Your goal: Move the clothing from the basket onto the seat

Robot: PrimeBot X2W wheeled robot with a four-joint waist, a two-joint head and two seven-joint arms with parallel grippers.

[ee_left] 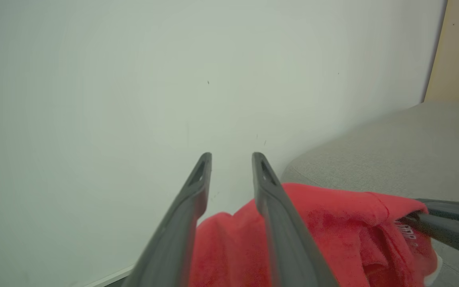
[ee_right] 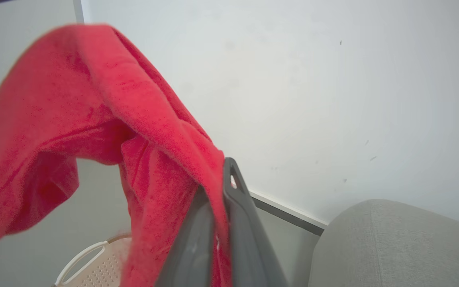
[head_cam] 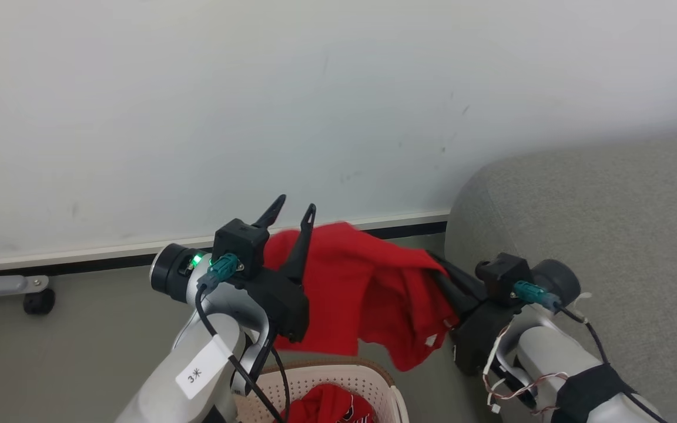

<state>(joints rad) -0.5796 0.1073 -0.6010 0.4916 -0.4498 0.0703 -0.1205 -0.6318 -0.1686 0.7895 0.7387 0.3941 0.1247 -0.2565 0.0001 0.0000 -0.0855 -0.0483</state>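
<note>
A red garment (head_cam: pixel 368 288) hangs in the air above the basket (head_cam: pixel 382 376), bunched between my two grippers. My right gripper (head_cam: pixel 439 267) is shut on its right end; in the right wrist view the cloth (ee_right: pixel 94 107) drapes over the closed fingers (ee_right: pixel 237 207). My left gripper (head_cam: pixel 294 212) stands open at the cloth's left edge, with nothing between its fingers (ee_left: pixel 197 187) and the red fabric (ee_left: pixel 333 223) lying behind and below them. A second red garment (head_cam: pixel 329 405) with white trim lies in the basket. The grey seat (head_cam: pixel 597 235) is at the right.
A pale wall (head_cam: pixel 315 106) with a baseboard stands close ahead. A grey frame with a black caster (head_cam: pixel 37 301) sits on the floor at the far left. The basket's white handle (ee_right: pixel 82 259) shows below the hanging cloth.
</note>
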